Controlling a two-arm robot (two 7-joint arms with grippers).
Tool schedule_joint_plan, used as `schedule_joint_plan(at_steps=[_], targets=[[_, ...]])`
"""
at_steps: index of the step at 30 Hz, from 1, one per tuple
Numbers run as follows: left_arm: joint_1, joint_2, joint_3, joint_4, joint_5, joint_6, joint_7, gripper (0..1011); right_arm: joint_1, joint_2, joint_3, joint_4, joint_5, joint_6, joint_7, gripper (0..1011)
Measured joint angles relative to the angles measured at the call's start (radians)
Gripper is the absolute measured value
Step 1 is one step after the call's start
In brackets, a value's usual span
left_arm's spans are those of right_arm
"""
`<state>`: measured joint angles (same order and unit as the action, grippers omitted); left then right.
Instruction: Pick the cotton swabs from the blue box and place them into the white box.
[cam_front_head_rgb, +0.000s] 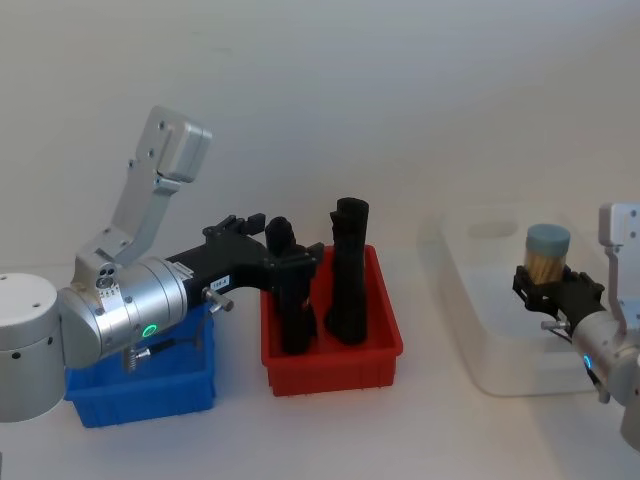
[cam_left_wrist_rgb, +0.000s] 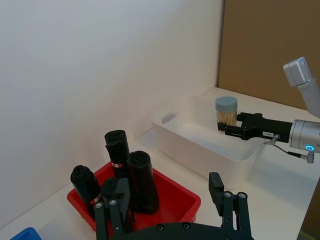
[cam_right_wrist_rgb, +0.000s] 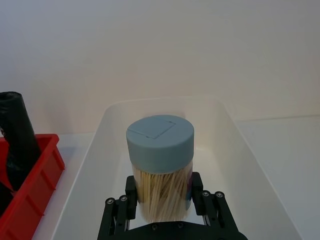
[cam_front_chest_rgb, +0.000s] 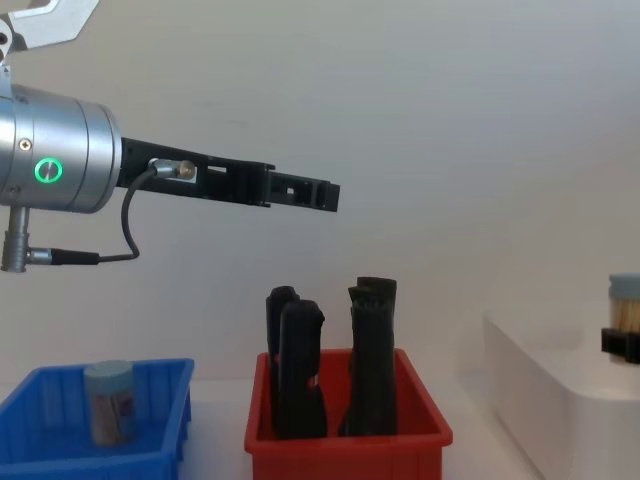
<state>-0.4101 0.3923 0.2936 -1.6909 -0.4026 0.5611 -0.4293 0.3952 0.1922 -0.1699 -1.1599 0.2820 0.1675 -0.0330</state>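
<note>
Head view: right claw (cam_front_head_rgb: 548, 287) opening around clear cylindrical jar of cotton swabs (cam_front_head_rgb: 548, 252), blue-grey lid, plain white plastic box (cam_front_head_rgb: 478, 330) beneath.
Left wrist view: left claw (cam_left_wrist_rgb: 165, 186) spread apart above red plastic bin (cam_left_wrist_rgb: 175, 197).
Right wrist view: release gently.
Chest view: second jar (cam_front_chest_rgb: 108, 402) in bright blue plastic bin (cam_front_chest_rgb: 160, 410), well below left claw.

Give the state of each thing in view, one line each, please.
right gripper, opening around a cotton swab jar.
cotton swab jar, upright, lidded, in the white box.
left gripper, open, empty, raised over the red bin.
second jar, upright, in the blue box.
black bar-shaped objects, four, upright in the red bin.
</note>
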Motion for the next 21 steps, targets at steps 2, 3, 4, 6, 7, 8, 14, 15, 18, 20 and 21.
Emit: schedule_joint_plan(at_steps=[2,3,4,6,7,8,14,15,18,20,21], targets=[[0.0,0.0,0.0,0.0,0.0,0.0,0.0,1004,0.014,-0.004,0.001,0.03,0.001,0.002,0.006,624],[0.0,0.0,0.0,0.0,0.0,0.0,0.0,1004,0.018,-0.005,0.0,0.038,0.002,0.002,0.008,640],[0.0,0.0,0.0,0.0,0.0,0.0,0.0,1004,0.026,-0.007,0.001,0.055,0.003,0.003,0.011,653],[0.0,0.0,0.0,0.0,0.0,0.0,0.0,1004,0.033,-0.009,0.001,0.069,0.004,0.003,0.015,687],[0.0,0.0,0.0,0.0,0.0,0.0,0.0,1004,0.036,-0.01,0.001,0.075,0.005,0.003,0.017,717],[0.0,0.0,0.0,0.0,0.0,0.0,0.0,1004,0.042,-0.011,0.001,0.087,0.006,0.003,0.019,763],[0.0,0.0,0.0,0.0,0.0,0.0,0.0,1004,0.059,-0.016,0.002,0.122,0.008,0.002,0.029,922],[0.0,0.0,0.0,0.0,0.0,0.0,0.0,1004,0.061,-0.017,0.002,0.126,0.009,0.002,0.03,952],[0.0,0.0,0.0,0.0,0.0,0.0,0.0,1004,0.065,-0.019,0.003,0.136,0.009,-0.002,0.033,1001],[0.0,0.0,0.0,0.0,0.0,0.0,0.0,1004,0.066,-0.019,0.003,0.139,0.01,-0.005,0.035,1002],[0.0,0.0,0.0,0.0,0.0,0.0,0.0,1004,0.067,-0.02,0.004,0.141,0.01,-0.007,0.036,1002]])
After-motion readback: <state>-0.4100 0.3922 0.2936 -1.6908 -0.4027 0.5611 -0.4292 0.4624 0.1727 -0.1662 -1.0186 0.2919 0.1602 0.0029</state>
